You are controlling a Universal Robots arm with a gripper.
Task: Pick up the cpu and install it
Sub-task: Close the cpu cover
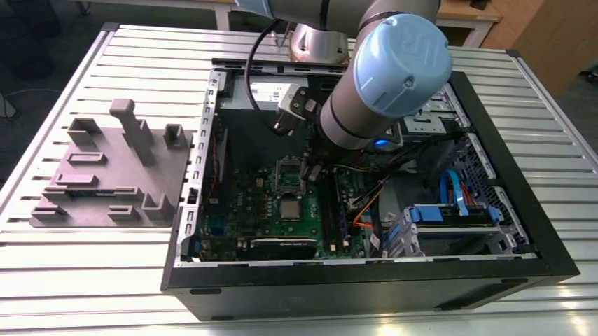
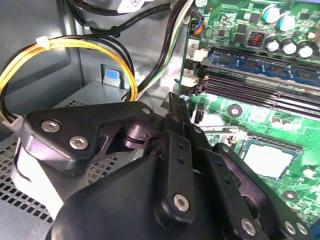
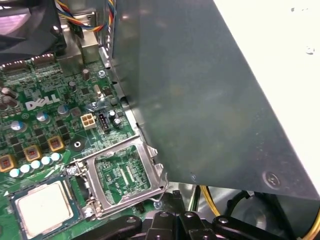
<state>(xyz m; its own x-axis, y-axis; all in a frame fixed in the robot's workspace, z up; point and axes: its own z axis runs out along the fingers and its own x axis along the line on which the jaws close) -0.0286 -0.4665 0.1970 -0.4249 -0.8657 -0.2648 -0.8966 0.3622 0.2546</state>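
Inside the case (image 1: pixel 523 231), cpu (image 3: pixel 42 207) already sits in its socket with the frame (image 3: pixel 122 175) hinged open beside it; gripper (image 2: pixel 175 107) hovers nearby, jaws look closed, holding nothing.

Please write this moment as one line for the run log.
cpu: lying in socket | frame: open | gripper: shut, empty, near frame

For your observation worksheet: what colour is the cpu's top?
Pale silvery-white, clearest in the first wrist view on the cpu.
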